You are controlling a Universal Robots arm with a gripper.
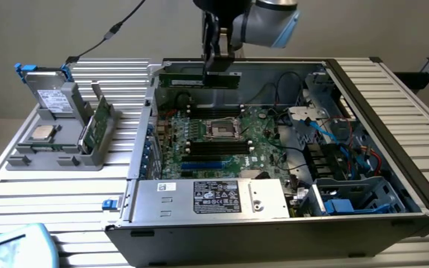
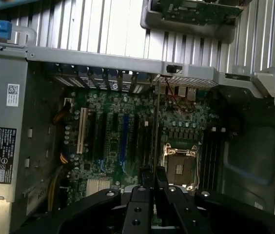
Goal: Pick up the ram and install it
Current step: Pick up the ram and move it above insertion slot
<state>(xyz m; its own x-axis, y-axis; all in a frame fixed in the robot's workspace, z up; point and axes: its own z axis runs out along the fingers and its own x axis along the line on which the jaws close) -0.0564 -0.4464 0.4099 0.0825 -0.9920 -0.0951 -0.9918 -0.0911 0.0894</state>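
My gripper (image 1: 220,66) hangs over the back of the open computer case (image 1: 393,139), shut on the ram (image 1: 199,80). The ram is a slim dark green stick with a pale label, held level and sticking out toward the exterior view's left, well above the motherboard (image 1: 259,139). The black memory slots (image 1: 216,147) lie beside the processor socket (image 1: 222,129), below the stick. In the wrist view the ram (image 2: 155,126) appears edge-on as a thin line running out from between the fingertips of my gripper (image 2: 149,178), over the board next to the socket (image 2: 180,165) and the slots (image 2: 210,153).
A grey holder (image 1: 54,156) on the exterior view's left carries a drive (image 1: 54,97), a silver processor chip (image 1: 42,132) and a green card (image 1: 95,125). The power supply (image 1: 207,198) fills the case's front. Cables and a drive cage (image 1: 348,184) crowd the right side.
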